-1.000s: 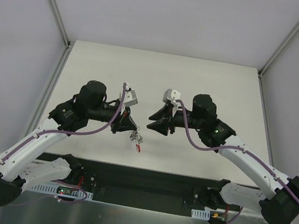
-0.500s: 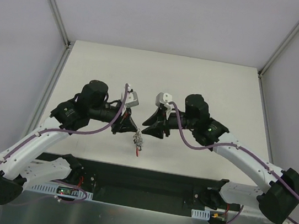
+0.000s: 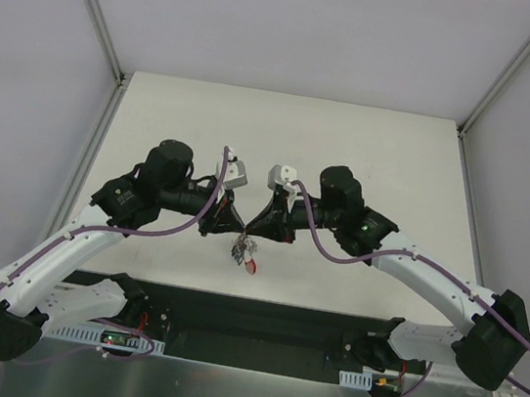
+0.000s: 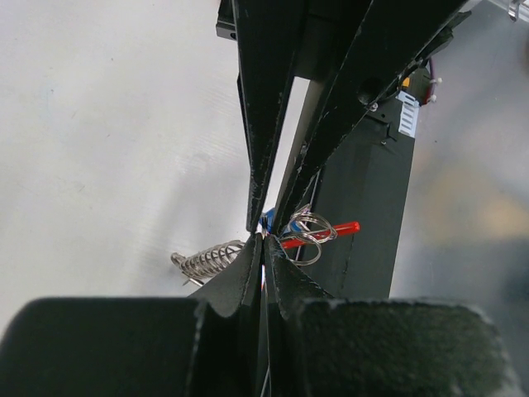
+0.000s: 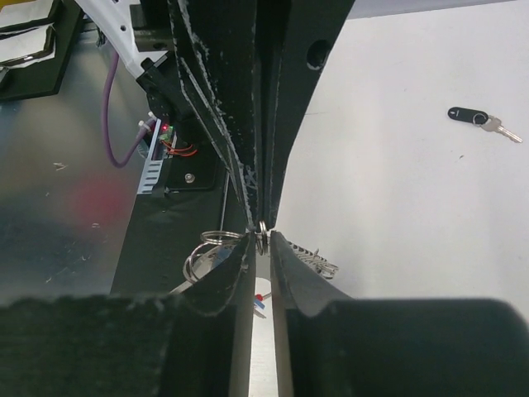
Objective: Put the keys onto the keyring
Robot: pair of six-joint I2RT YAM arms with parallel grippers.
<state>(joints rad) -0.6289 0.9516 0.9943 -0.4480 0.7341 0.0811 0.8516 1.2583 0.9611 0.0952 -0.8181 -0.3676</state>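
The step in hand looks like prising a coil of the ring open between the two arms so that a key can be threaded on. The keyring (image 4: 309,237) is held where both sets of fingers meet, toward the 6 o'clock edge of the counter (image 3: 380,155), and by my judgement lifted off it. In the left wrist view its loops and red clip (image 4: 335,229) trail to 3 o'clock of the left fingers (image 4: 240,277), and its short chain (image 4: 207,260) juts out at 9 o'clock. The left fingers are pressed together, clamped on the keyring. The right fingers (image 5: 291,273) are drawn in on a small loop of the ring at their very tips.

To do this well, the left clamp should act as a fixed anchor while the right tips work on one coil only, with small, slow pulls. The wire is thin and could slip out of either pinch. The black key (image 5: 475,117) lies on the counter at 10 o'clock of the right fingers, well apart and not yet on the ring.

The left arm (image 3: 70,250) rises from 7 o'clock and the right arm (image 3: 432,276) from 5 o'clock. Both elbows bow outward and the wrists turn inward, so the fingers point at each other tip to tip.
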